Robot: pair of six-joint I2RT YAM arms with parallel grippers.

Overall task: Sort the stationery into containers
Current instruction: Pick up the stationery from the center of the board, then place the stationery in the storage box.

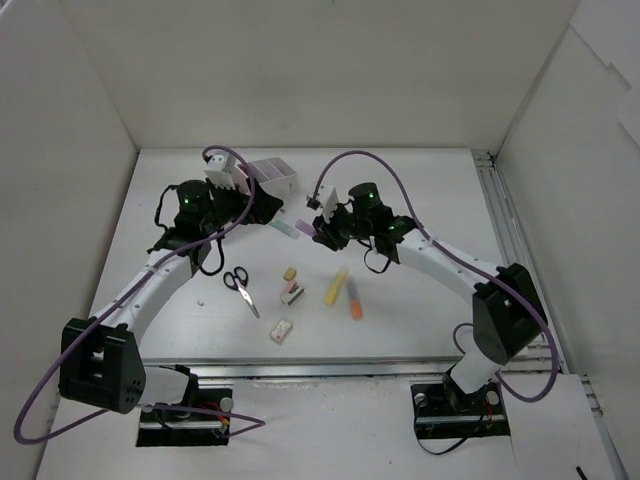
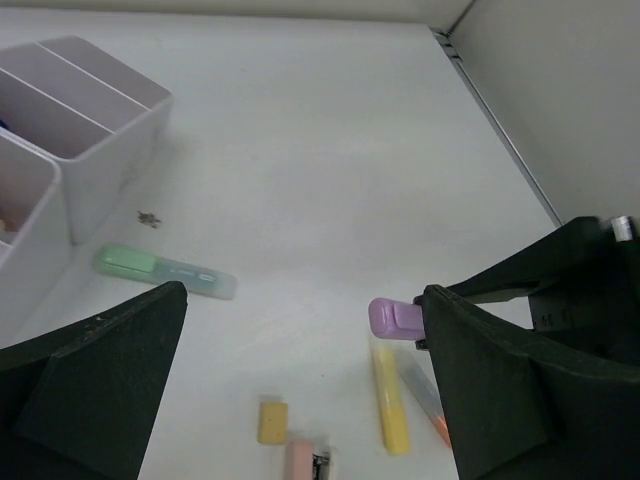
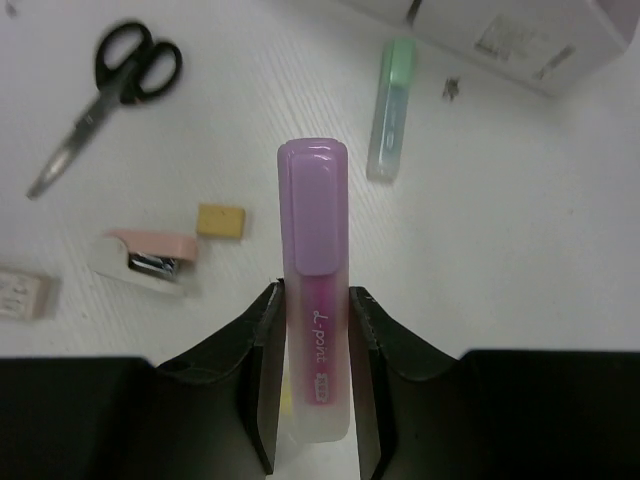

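Two fingers [image 3: 250, 395] of my right gripper [image 3: 315, 385] are closed on the purple highlighter [image 3: 314, 290], one pressing each long side of its clear lower barrel. Its cap points straight out beyond the fingertips. It hangs free of the table [image 3: 500, 230].

Past the cap lies the green highlighter [image 3: 390, 110] on the table, and behind that stands the organizer [image 3: 520, 30], at the far edge of my right wrist view. To the left of the held highlighter lie a yellow eraser [image 3: 220, 221] and a pink stapler [image 3: 145, 262], close together. A white eraser [image 3: 22, 295] lies further left and the black-handled scissors [image 3: 110, 90] lie beyond them.

My left gripper [image 2: 300, 330] stands wide open with nothing between its fingers. It hovers over the table just beside the organizer, whose pale compartments sit to its left. The green highlighter lies between the organizer and that open gap. The purple cap shows beside my left gripper's right finger.

From above, both grippers meet near the organizer at the far side of the table. Nearer my bases lie the yellow highlighter [image 1: 336, 287] and an orange pen [image 1: 354, 300], side by side, well apart from the scissors.
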